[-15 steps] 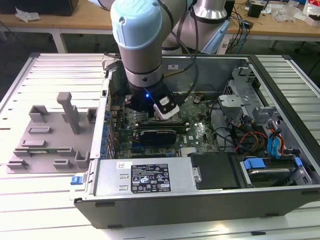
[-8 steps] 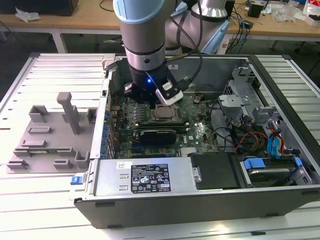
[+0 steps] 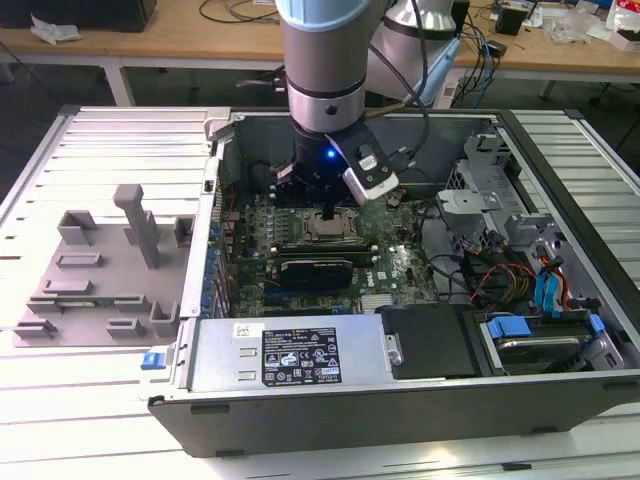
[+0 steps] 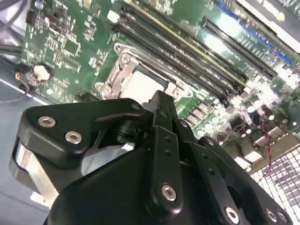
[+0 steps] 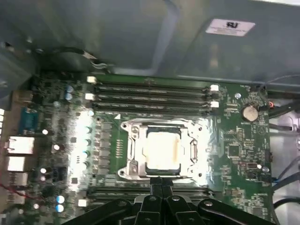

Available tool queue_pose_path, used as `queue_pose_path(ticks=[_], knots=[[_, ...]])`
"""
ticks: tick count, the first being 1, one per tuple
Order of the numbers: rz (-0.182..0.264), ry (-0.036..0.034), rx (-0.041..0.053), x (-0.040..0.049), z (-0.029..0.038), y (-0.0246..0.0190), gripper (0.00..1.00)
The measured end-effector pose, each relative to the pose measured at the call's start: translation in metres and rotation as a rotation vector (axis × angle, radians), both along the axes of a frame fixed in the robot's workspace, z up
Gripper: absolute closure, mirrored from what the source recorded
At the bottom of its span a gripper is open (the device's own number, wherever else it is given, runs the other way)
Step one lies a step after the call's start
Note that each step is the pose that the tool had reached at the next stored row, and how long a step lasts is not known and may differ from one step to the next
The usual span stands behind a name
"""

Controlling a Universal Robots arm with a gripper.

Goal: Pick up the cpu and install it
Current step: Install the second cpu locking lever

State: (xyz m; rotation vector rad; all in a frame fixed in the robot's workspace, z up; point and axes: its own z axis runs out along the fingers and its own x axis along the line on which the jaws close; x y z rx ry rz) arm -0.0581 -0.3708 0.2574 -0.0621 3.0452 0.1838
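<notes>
The cpu (image 5: 162, 149) is a pale silvery square lying flat inside the metal socket frame (image 5: 132, 151) on the green motherboard (image 5: 239, 145). The second wrist view shows the cpu (image 4: 140, 86) just beyond my black fingers. My gripper (image 5: 161, 182) is shut, its two fingertips pressed together at the socket's near edge, with nothing visible between them. In the exterior view my gripper (image 3: 328, 212) hangs straight down into the open computer case (image 3: 560, 180), directly over the socket and the cpu (image 3: 328, 231).
Memory slots (image 5: 150, 93) run beside the socket. A dark expansion card (image 3: 315, 268) sits just in front of it. The power supply (image 3: 290, 355), drive bay (image 3: 535, 340) and loose cables (image 3: 480, 270) fill the case. A grey fixture (image 3: 100, 270) lies on the table at the exterior view's left.
</notes>
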Motion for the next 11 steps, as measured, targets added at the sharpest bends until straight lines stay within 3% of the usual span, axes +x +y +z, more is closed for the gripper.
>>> queue_pose_path(ticks=[1, 2, 3, 4, 5, 6, 8, 11], knots=[[0.000, 0.0132, -0.0277, 0.0042, -0.0006, 0.0036, 0.89], [0.000, 0.0214, -0.0363, 0.0068, -0.0015, 0.0113, 0.89], [0.000, 0.0254, -0.0393, 0.0083, -0.0025, 0.0191, 0.89], [0.000, 0.0284, -0.0418, 0.0094, -0.0036, 0.0236, 0.89], [0.000, 0.0295, -0.0455, 0.0112, -0.0043, 0.0255, 0.89], [0.000, 0.0340, -0.0576, 0.0181, -0.0051, 0.0271, 0.89], [0.000, 0.0383, -0.0746, 0.0207, -0.0056, 0.0304, 0.89], [0.000, 0.0382, -0.0748, 0.0207, -0.0055, 0.0312, 0.89]])
